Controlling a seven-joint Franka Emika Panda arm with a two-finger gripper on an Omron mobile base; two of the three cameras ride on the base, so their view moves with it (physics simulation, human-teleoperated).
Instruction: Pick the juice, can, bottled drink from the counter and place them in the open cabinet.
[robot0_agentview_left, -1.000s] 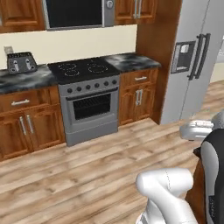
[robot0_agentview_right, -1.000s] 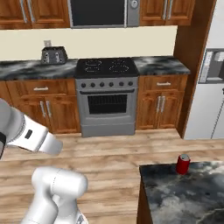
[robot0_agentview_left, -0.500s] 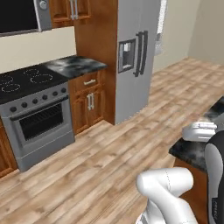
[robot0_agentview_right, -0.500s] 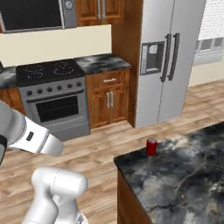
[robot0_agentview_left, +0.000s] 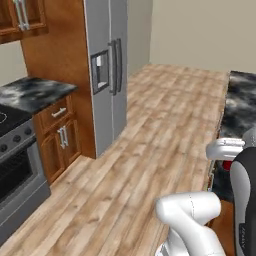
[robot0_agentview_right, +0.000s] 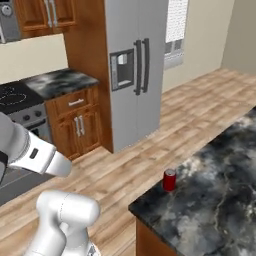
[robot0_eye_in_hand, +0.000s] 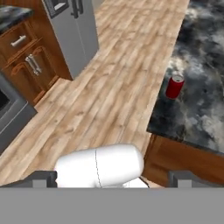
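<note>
0 of 3 drinks seen put away | can (robot0_agentview_right: 169, 179) is left standing near the worktop (robot0_agentview_right: 215, 200) corner | end effector (robot0_eye_in_hand: 113, 178) is spread wide, nothing held

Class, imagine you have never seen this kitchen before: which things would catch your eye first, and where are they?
The small red can stands out, alone and upright near the corner of the dark marbled counter. Across the wooden floor, a tall grey fridge rises beside brown cabinets. The open gripper looks down toward the can from a distance, holding nothing.
</note>
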